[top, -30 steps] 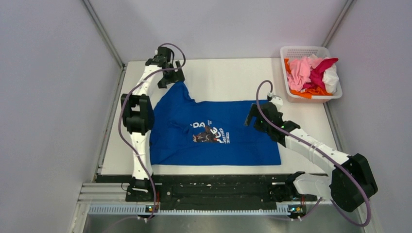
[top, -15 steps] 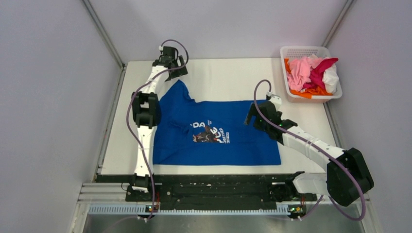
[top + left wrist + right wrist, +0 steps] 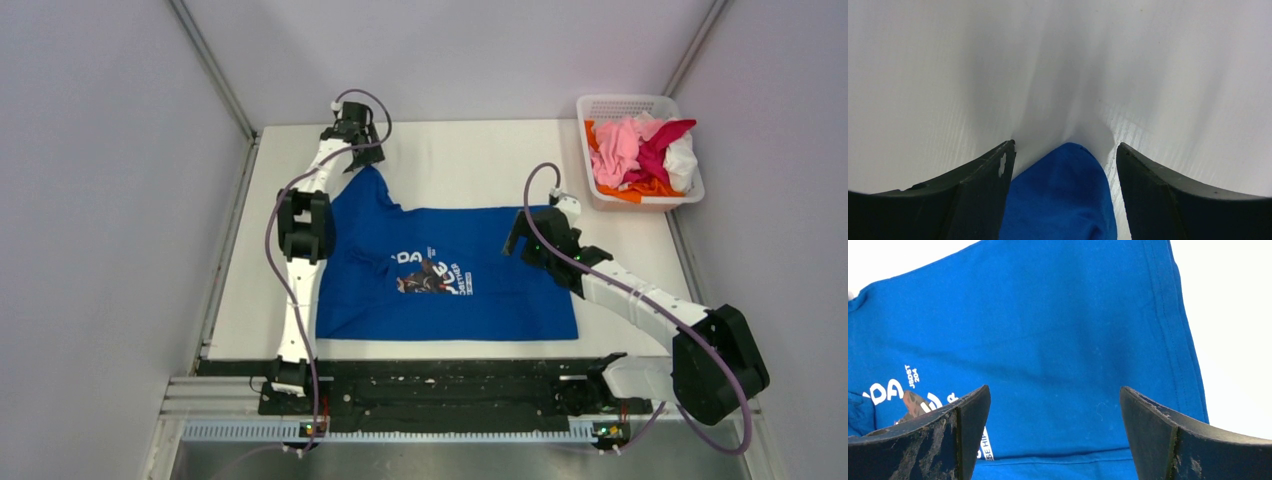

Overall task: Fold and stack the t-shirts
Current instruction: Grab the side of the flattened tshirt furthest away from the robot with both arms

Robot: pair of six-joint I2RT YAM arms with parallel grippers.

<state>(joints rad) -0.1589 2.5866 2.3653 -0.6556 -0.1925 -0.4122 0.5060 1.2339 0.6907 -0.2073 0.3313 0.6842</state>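
A royal blue t-shirt (image 3: 450,275) with a white-lettered print lies spread on the white table (image 3: 470,165), one sleeve pointing to the far left. My left gripper (image 3: 362,152) is open at that sleeve's tip. In the left wrist view the blue sleeve tip (image 3: 1063,195) lies between the spread fingers of my left gripper (image 3: 1065,150), which do not press on it. My right gripper (image 3: 520,238) is open, low over the shirt's right part. The right wrist view shows blue cloth (image 3: 1058,330) and a hem under the open right gripper (image 3: 1054,390).
A white mesh basket (image 3: 600,105) stands at the table's far right corner. It holds crumpled pink (image 3: 615,150), magenta (image 3: 660,145), white (image 3: 682,160) and orange (image 3: 640,188) shirts. Grey walls close in the table on the left, back and right.
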